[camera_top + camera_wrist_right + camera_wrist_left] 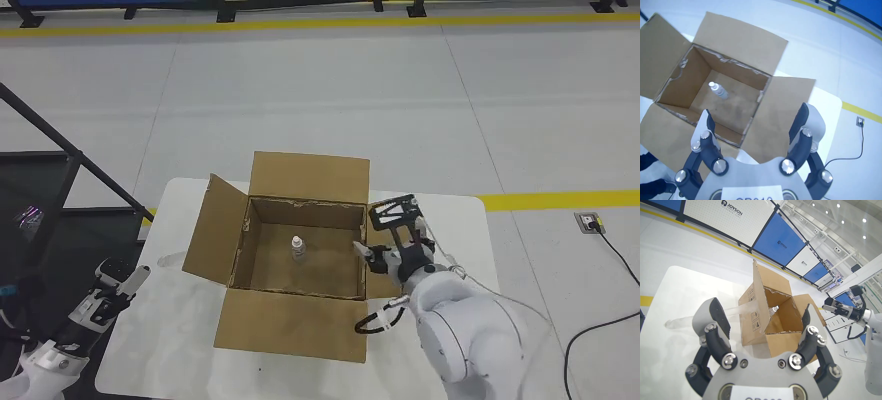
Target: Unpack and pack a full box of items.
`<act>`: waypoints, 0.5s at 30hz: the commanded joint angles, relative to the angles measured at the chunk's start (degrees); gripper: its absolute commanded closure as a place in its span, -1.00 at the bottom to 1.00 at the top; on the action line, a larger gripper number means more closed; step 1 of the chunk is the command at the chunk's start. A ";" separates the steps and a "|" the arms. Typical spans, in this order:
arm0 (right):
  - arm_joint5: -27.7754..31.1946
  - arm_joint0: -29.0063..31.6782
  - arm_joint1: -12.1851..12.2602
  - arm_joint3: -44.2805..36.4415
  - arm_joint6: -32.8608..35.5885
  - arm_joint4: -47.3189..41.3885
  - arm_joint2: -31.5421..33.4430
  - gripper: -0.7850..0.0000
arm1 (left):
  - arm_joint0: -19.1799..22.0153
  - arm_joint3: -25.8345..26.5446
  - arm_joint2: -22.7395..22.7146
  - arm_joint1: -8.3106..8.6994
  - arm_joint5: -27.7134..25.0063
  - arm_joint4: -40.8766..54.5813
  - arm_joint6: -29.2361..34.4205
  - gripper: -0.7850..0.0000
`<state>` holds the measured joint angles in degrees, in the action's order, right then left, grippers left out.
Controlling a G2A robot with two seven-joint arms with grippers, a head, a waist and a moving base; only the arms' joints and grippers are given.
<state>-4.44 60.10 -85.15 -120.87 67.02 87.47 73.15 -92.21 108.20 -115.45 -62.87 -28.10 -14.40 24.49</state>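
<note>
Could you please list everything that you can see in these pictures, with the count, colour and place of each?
brown cardboard box: one, brown, flaps open, on the middle of the table.
small clear plastic bottle with a white cap: one, clear, standing on the box's floor.
white rounded table: one, white, under the box.
yellow floor stripes: two, yellow, one to the table's right, one far beyond it.
floor socket: one, grey, right of the table, with a black cable plugged in.
blue and white wall panels: several, behind the box.
left tool: one, grey with black pads, open, empty, near the table's left edge.
right tool: one, same colours, open, empty, above the box's right rim.
</note>
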 commanded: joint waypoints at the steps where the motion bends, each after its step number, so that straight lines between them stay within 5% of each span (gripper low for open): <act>1: 0.44 1.35 0.40 0.27 -0.32 -1.67 6.37 -1.00 | 0.00 0.00 0.00 0.00 0.00 0.00 0.00 -1.00; 8: 1.77 2.55 1.74 9.58 0.94 -4.11 20.76 -1.00 | 0.00 0.00 0.00 0.00 0.00 0.00 0.00 -1.00; 15: 5.39 1.00 2.43 19.46 2.62 -5.22 21.93 -1.00 | 0.00 0.00 0.00 0.00 0.00 0.00 0.00 -1.00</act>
<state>0.60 61.20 -82.78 -102.34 69.42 82.45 95.16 -92.21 108.20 -115.45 -62.87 -28.10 -14.40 24.49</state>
